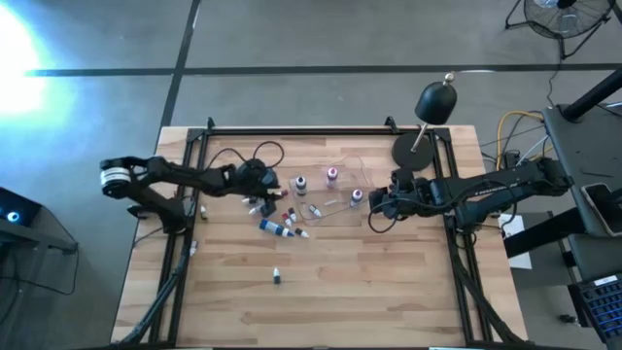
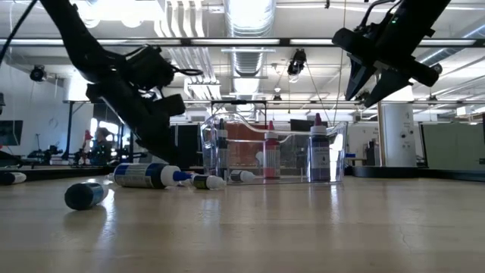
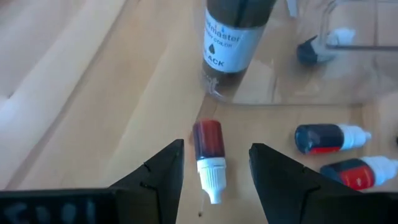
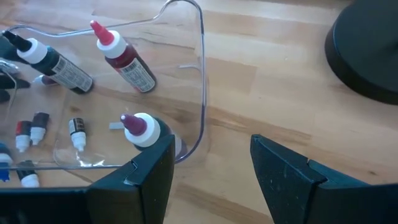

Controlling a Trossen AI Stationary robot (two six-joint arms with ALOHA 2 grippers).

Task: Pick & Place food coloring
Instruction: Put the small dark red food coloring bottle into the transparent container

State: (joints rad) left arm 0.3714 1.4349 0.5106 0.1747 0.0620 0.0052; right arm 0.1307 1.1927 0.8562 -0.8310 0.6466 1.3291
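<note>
We see a desk [image 1: 330, 292] of pale, matt wood with visible grain. The tray [image 4: 200, 93] is clear, glossy plastic. The food coloring [image 3: 209, 155] bottles look like smooth, shiny plastic with paper labels. The lamp [image 1: 434, 102] has a matt black finish.

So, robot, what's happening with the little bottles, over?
Left gripper open over a red bottle lying flat. Right gripper open, empty, above the table just right of the clear tray. Nothing in the way.
</note>
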